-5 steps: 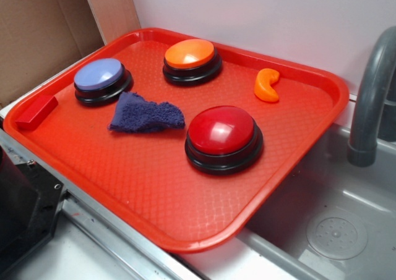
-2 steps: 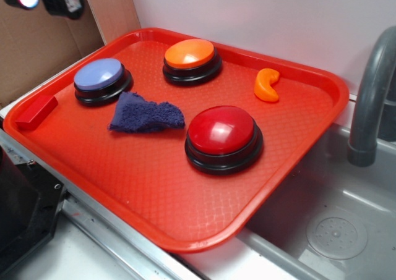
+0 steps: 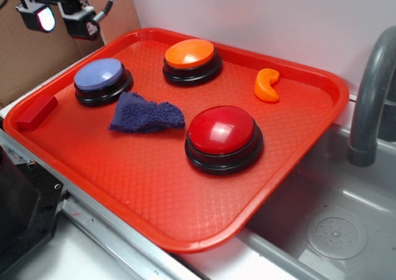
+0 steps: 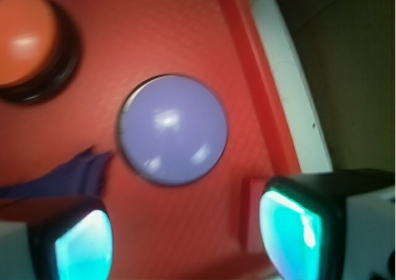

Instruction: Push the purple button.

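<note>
The red tray (image 3: 154, 212) carries 3 domed buttons on black bases. The purple button (image 3: 99, 75) sits near the tray's far left corner, close to the left rim, its pale lavender-blue top bare and nothing touching it. The orange button (image 3: 190, 53) stands toward the far edge, near the middle of that edge, and the larger red button (image 3: 221, 130) sits around the tray's centre, well apart from the purple one. A fuzzy dark purple cloth (image 3: 146, 115) lies crumpled between the purple and red buttons, just beside the purple button's base. A small orange curved piece (image 3: 267, 85) rests near the far right corner, and a red block (image 3: 36, 112) lies on the left rim. The gripper (image 3: 60, 19) hangs in the air above and beyond the tray's far left corner, its jaws spread apart with nothing between them (the pads (image 4: 291, 227) glow teal in the wrist view). From the wrist, the purple button (image 4: 172, 130) shows ahead of the gap between the 2 fingers, blurred but whole. A grey tap (image 3: 371, 101) rises at the right, over a sink (image 3: 334, 230).
</note>
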Controlling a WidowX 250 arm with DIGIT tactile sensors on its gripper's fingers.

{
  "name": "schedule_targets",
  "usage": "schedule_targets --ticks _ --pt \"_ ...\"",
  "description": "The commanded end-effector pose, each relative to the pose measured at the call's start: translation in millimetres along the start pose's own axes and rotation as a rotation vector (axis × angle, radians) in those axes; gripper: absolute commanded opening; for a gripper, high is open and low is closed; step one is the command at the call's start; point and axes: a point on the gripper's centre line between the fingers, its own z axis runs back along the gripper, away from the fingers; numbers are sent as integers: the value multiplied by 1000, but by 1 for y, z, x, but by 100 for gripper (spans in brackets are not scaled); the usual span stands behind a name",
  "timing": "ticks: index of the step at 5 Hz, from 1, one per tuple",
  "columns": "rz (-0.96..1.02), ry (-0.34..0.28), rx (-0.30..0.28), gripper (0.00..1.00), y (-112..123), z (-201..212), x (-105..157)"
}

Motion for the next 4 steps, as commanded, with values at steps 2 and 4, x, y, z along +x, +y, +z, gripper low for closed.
schedule_targets --ticks 2,4 --pt "78 7 -8 100 5 -59 23" --pt "82 17 -15 100 9 -47 18"
